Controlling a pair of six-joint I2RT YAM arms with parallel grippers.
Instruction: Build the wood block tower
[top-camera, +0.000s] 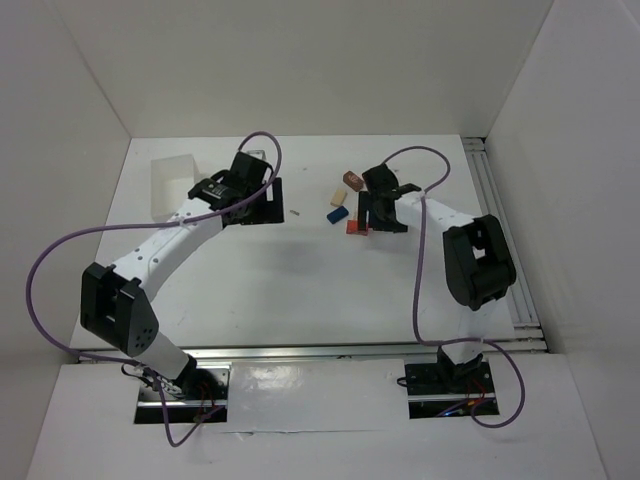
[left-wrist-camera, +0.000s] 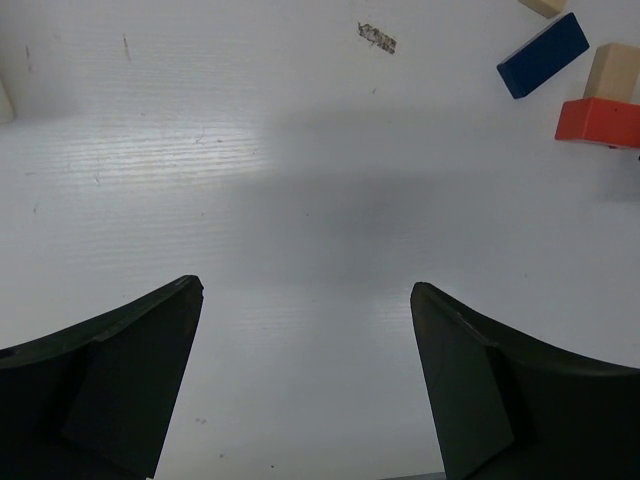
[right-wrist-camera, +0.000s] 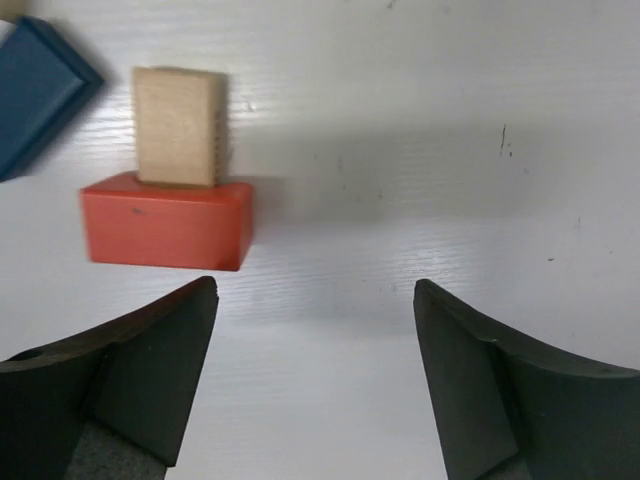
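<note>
Through the left wrist camera: left fingers (left-wrist-camera: 110, 385) spread wide at the bottom corners of the frame, gripping nothing, with white surface (left-wrist-camera: 300, 200) between. At upper right, a blue block (left-wrist-camera: 543, 55) and an orange-red block (left-wrist-camera: 598, 122) with a pale block (left-wrist-camera: 614, 72) touching its upper edge. Beside them, the corner of a second pale block (left-wrist-camera: 545, 5), cut off by the top edge.

Through the right wrist camera: right fingers (right-wrist-camera: 130, 385) likewise wide apart and empty, low over the surface. Just above the left-hand finger, the same orange-red block lying flat, the pale block upright against its top. On it or just behind it: cannot tell. Blue block at the upper left corner, near but apart.

Only from overhead: a brown block (top-camera: 351, 180) at the far end of the cluster, right of centre, in neither wrist view. Also a translucent white tub (top-camera: 170, 185) at upper left, well apart from the blocks. Leaves the orange-red block half covered by the right fingers.
</note>
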